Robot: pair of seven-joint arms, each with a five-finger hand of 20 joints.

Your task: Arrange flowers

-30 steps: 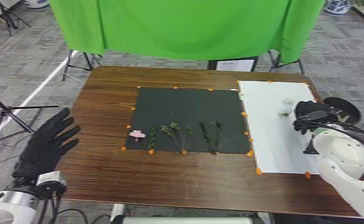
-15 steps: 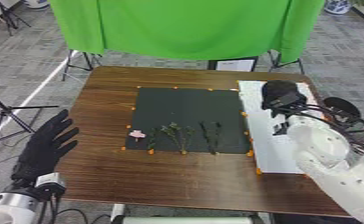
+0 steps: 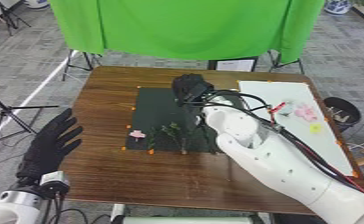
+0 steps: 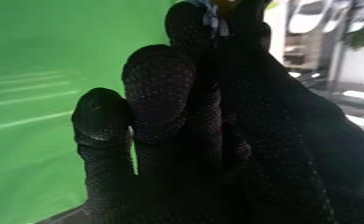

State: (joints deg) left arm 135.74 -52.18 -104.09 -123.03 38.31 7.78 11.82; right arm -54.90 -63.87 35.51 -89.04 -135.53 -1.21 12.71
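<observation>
One pale piece [image 4: 216,22], perhaps a flower, pinched in the right hand [image 3: 193,87].
The hand is over the far edge of the dark mat [image 3: 156,107]; green stems [image 3: 172,131] lie nearer the robot, long axes running near to far.

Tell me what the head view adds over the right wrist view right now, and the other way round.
The head view adds the left hand, the brown table, the black sheet with a small pink flower and leafy green stems, and the white sheet with a pink cluster and a yellow piece.

The right wrist view adds a small pale piece at the right hand's fingertips; I can't tell what it is.

Both share the right hand and the green cloth.
</observation>
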